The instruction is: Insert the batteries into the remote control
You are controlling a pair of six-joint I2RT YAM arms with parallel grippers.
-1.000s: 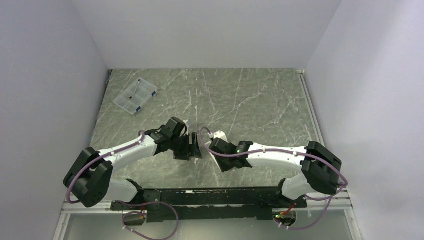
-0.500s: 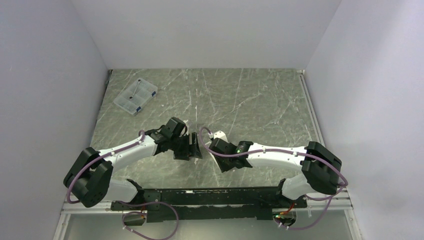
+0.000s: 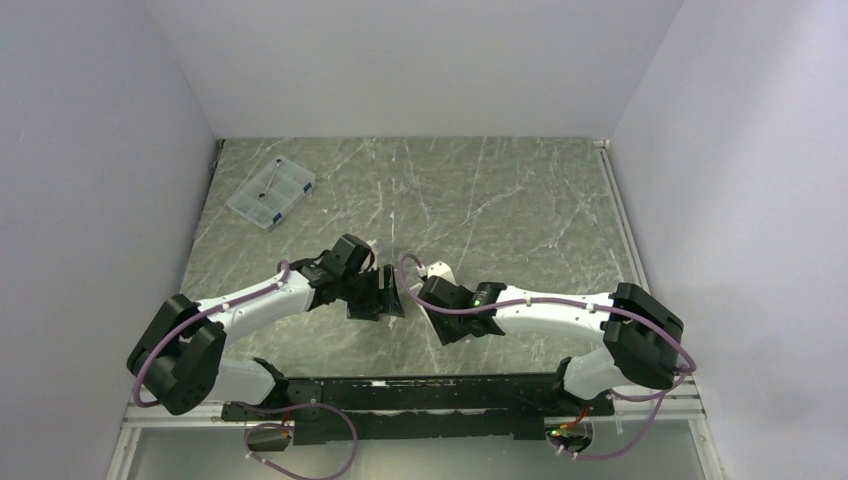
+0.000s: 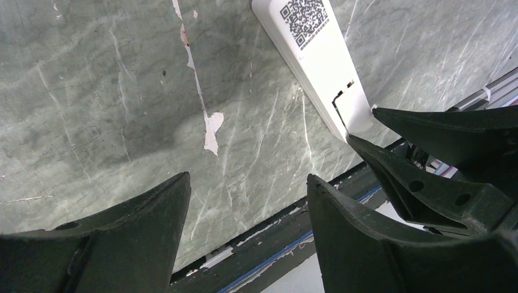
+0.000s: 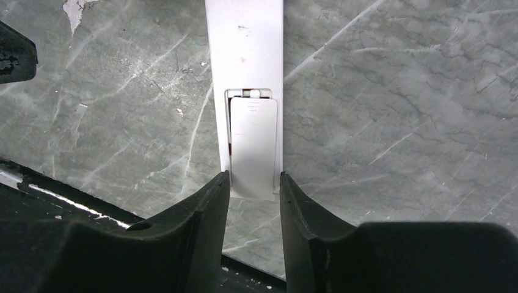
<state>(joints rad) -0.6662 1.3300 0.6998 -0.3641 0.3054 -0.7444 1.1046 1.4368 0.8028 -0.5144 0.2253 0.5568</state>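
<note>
The right end effector (image 5: pixel 251 180) straddles the near end of the face-down remote control (image 5: pixel 245 61)

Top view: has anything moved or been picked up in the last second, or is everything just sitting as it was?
Nothing visibly changed. The left arm and right arm stay tip to tip by the white remote, and the clear box stays at the far left.
</note>
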